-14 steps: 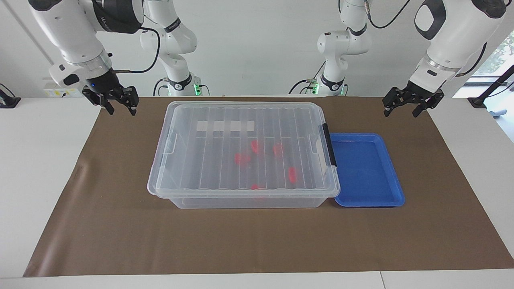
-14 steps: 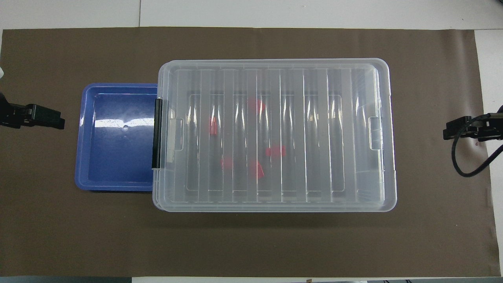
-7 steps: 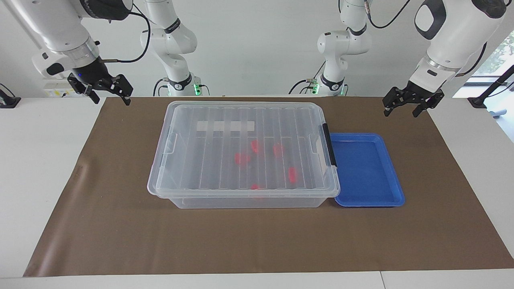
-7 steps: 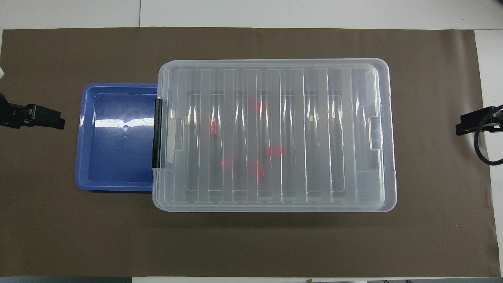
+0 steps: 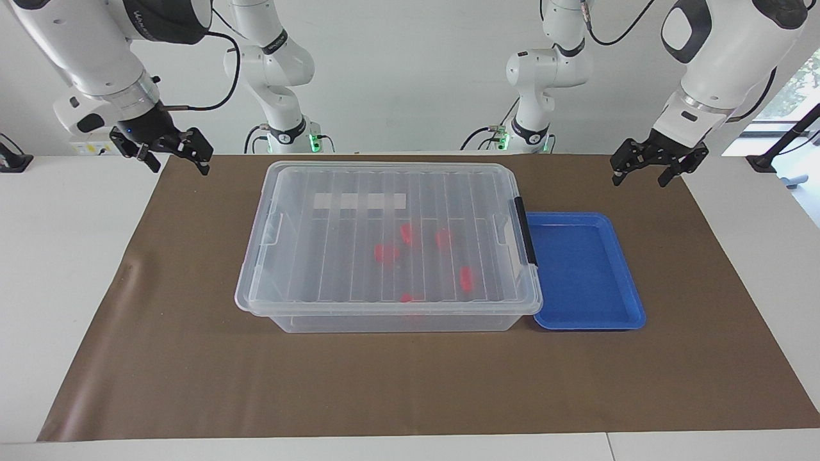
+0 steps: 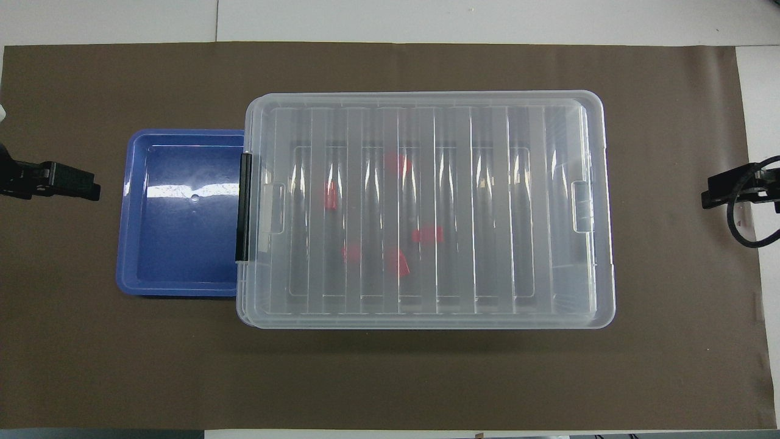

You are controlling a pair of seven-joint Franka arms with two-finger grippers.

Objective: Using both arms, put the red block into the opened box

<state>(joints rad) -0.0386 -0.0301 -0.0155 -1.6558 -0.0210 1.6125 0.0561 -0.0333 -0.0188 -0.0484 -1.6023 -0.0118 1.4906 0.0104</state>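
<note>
You see both grippers up and away from the box. The left gripper waits over the mat's side edge near the blue tray, fingers spread, holding nothing. The right gripper hangs over the opposite side edge, fingers spread too, holding nothing. The lid sits on the box. Five red blocks lie inside. The job looks done. The tray is bare. From above you see only gripper tips; the facing view shows more of the arms.

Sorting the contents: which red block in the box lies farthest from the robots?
The red block under the lid's middle ribs; the other four red blocks all lie nearer the robots.
</note>
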